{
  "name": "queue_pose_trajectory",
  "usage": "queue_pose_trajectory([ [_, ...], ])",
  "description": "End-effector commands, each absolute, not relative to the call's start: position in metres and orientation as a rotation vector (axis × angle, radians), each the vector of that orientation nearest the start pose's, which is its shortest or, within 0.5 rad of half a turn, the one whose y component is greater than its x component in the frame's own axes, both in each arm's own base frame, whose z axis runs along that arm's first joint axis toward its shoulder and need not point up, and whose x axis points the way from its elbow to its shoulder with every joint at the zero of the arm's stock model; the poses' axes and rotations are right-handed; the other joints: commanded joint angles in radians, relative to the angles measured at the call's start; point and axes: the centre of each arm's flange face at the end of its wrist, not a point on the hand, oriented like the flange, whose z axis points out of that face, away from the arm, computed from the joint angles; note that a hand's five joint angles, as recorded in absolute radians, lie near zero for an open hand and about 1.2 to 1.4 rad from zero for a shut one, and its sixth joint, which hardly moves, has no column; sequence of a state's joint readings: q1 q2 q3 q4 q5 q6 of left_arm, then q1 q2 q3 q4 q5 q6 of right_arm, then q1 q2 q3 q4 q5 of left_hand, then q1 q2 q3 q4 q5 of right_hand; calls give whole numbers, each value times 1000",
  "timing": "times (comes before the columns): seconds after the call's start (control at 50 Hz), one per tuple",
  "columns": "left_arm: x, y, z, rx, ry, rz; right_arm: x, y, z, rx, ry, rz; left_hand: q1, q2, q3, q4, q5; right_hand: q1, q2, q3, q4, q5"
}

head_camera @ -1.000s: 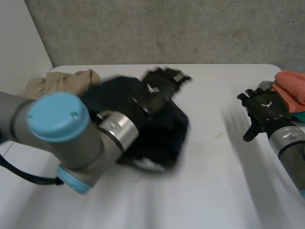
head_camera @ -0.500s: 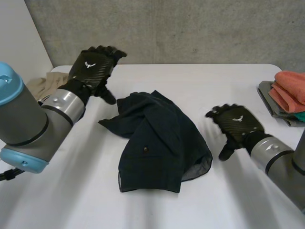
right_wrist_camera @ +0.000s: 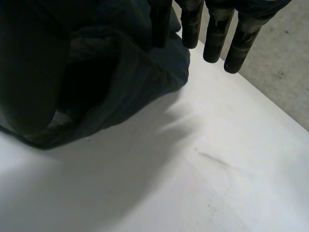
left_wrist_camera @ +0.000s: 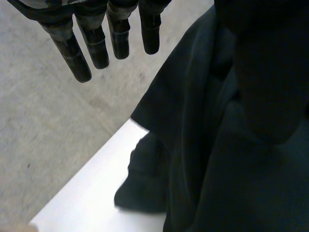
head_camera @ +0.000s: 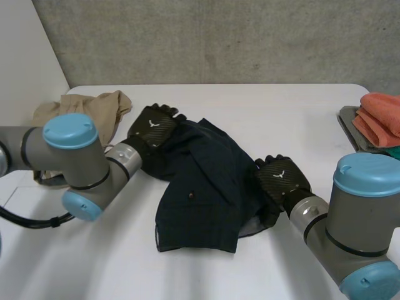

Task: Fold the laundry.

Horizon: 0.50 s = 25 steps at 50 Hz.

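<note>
We had both arms bent inward, left hand point(head_camera: 152, 128) low, fingers point(left_wrist_camera: 118, 41) straight, right hand point(head_camera: 282, 178) low, fingers point(right_wrist_camera: 215, 41) straight

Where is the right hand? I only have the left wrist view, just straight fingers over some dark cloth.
Observer: The right hand is at the dark navy garment's right edge.
Operator: What else is on the table?
Observer: A crumpled beige garment lies at the table's far left corner.
Operator: Anything on the right?
Observer: Folded orange cloth sits at the right edge.
</note>
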<state>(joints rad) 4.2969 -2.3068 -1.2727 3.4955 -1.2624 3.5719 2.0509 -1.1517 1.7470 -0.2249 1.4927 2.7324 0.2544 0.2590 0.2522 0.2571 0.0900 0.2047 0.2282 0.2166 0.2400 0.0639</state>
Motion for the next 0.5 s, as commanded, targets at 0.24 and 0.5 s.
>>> queue_pose_trajectory([
  [0.24, -350, -375, 133, 1352, 1976, -2376, 260, -217, 212, -388, 2263, -1570, 408, 403, 410, 405, 398, 51, 27, 39, 15, 17],
  [0.5, -352, -382, 132, 1353, 1950, -2400, 303, -206, 173, -277, 2438, -1220, 1142, 1137, 1144, 1139, 1132, 59, 36, 47, 24, 26],
])
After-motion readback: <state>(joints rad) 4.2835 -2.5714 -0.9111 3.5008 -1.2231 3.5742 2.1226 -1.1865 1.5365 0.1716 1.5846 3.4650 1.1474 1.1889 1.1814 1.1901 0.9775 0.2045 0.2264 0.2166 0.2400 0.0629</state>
